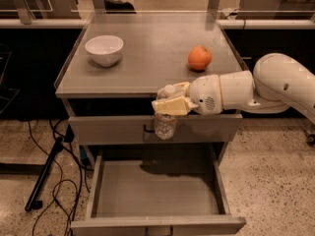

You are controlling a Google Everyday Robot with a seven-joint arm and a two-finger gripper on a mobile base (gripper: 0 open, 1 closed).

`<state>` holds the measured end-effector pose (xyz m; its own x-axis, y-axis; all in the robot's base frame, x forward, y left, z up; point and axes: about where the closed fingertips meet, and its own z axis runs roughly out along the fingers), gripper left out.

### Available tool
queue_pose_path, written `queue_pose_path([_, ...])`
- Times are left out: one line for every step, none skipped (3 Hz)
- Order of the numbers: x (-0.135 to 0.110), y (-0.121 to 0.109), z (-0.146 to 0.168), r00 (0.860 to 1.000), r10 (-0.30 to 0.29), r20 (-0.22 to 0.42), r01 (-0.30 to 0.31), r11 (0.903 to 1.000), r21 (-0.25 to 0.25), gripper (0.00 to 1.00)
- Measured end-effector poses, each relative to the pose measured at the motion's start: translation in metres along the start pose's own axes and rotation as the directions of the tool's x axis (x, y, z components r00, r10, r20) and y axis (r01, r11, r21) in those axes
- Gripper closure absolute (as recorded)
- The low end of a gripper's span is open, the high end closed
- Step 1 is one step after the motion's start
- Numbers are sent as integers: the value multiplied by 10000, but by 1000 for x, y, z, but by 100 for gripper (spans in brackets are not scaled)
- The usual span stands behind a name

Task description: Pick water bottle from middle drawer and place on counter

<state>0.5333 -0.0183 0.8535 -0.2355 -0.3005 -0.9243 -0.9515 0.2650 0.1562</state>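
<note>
My gripper [170, 100] comes in from the right on a white arm and is shut on the water bottle [165, 123], a small clear plastic bottle with a white cap. I hold it upright in the air, in front of the counter's front edge and above the open middle drawer [155, 191]. The bottle's cap is about level with the counter [147, 53] top. The drawer is pulled out and its grey floor holds nothing.
A white bowl [104, 49] stands at the counter's left. An orange fruit [200, 58] sits at its right, just behind my wrist. A shut drawer front with a dark handle [147, 130] lies behind the bottle. Cables and a dark stand leg [47, 173] lie on the floor at left.
</note>
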Motion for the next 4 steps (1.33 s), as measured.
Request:
queue_pose_path([-21, 1, -12, 9996, -281, -105, 282, 9995, 138, 100])
queue_pose_path([-45, -4, -21, 9979, -626, -155, 630, 9977, 256, 100])
queue_pose_path([-48, -4, -22, 9977, -664, -125, 667, 9974, 277, 100])
queue_pose_path([-62, -8, -35, 9971, -740, -146, 744, 9969, 268, 100])
